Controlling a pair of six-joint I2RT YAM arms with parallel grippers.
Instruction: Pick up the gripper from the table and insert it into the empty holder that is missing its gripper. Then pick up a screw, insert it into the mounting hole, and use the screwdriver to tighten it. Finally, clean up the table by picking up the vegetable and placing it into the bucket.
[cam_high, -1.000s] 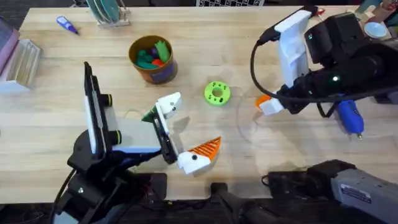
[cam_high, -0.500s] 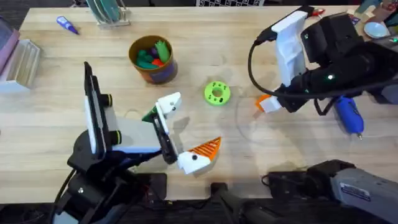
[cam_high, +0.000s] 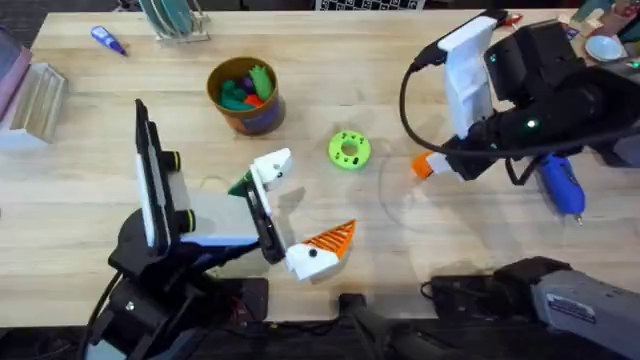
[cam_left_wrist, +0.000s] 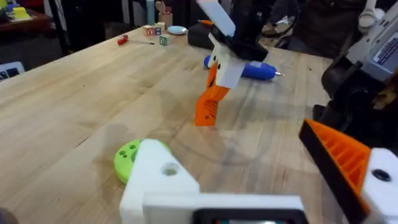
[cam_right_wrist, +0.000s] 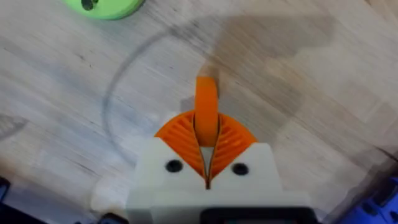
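Pinched between the right gripper's (cam_right_wrist: 207, 163) orange ribbed pads (cam_right_wrist: 180, 135): the loose orange gripper (cam_right_wrist: 206, 111), its tip poking out past them and resting on the table (cam_high: 400, 60). Seen from the left wrist as an orange wedge (cam_left_wrist: 207, 107) held by the white fingers, its lower end on the wood. Right of centre in the overhead view (cam_high: 424, 166), with the bright-green disc (cam_high: 348, 150) to its left and the blue screwdriver (cam_high: 560, 186) lying flat on the right.

Nearer and to the left, the left gripper (cam_high: 297, 215) spread wide: far finger a bare white holder (cam_high: 271, 168) with a mounting hole, near finger carrying an orange ribbed tip (cam_high: 331, 238). Dark-green vegetable (cam_high: 240, 184) tucked against the holder's left side. Farther back, a round bucket (cam_high: 245, 96) with coloured toys inside.

Light plank tabletop throughout, faint curved scuff marks near the right arm. Along the far edge, a small blue-handled tool (cam_high: 107, 40) at left and a rack of plates (cam_high: 172, 17). Clear ribbed box (cam_high: 38, 100) at far left. Dim room behind, with a red-handled tool (cam_left_wrist: 132, 41) and lettered blocks (cam_left_wrist: 153, 30) on the table's far end.

Against half a second ago, white fingertip beside the orange piece less exposed, the wedge barely shifted. No legible writing.
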